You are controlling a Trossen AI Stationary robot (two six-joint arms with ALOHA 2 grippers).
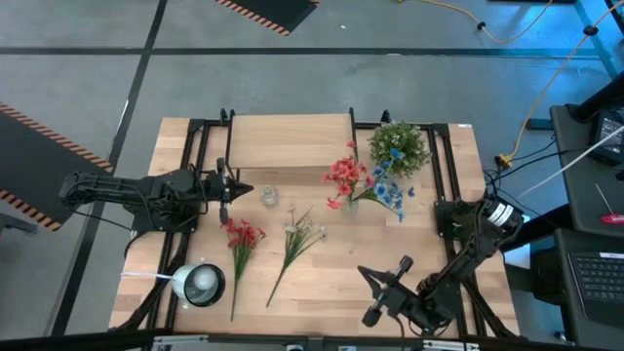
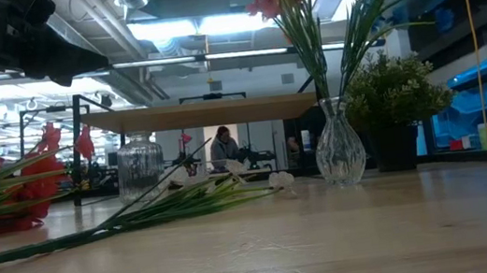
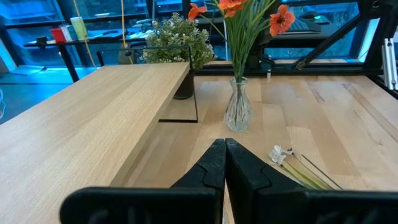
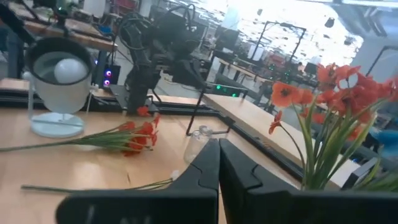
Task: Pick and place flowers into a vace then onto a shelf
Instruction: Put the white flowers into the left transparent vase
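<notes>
From above, the left gripper [image 1: 237, 188] is seen closed and empty at the shelf's [image 1: 291, 142] front-left corner, a small jar [image 1: 268, 196] just beside its tip, while the right gripper [image 1: 387, 285] is held shut on nothing near the table's front edge, the red sprig [image 1: 241, 239] and cream sprig [image 1: 300, 234] lying flat between the two grippers and the vase [image 1: 353, 202] with red and blue flowers [image 1: 366, 185] standing farther back by the bushy plant [image 1: 398, 147]. At table level, the vase [image 2: 340, 152] is shown upright in front of the shelf [image 2: 212, 112], stems rising from it, with the cream sprig [image 2: 186, 201] and red sprig [image 2: 5, 187] lying on the tabletop. In the left wrist view the fingers [image 3: 211, 171] are pressed together, the vase [image 3: 238, 109] ahead and the shelf [image 3: 93, 124] alongside; in the right wrist view the fingers [image 4: 205, 171] are likewise closed, with the red sprig [image 4: 124, 137] and a lamp [image 4: 59, 84] ahead.
</notes>
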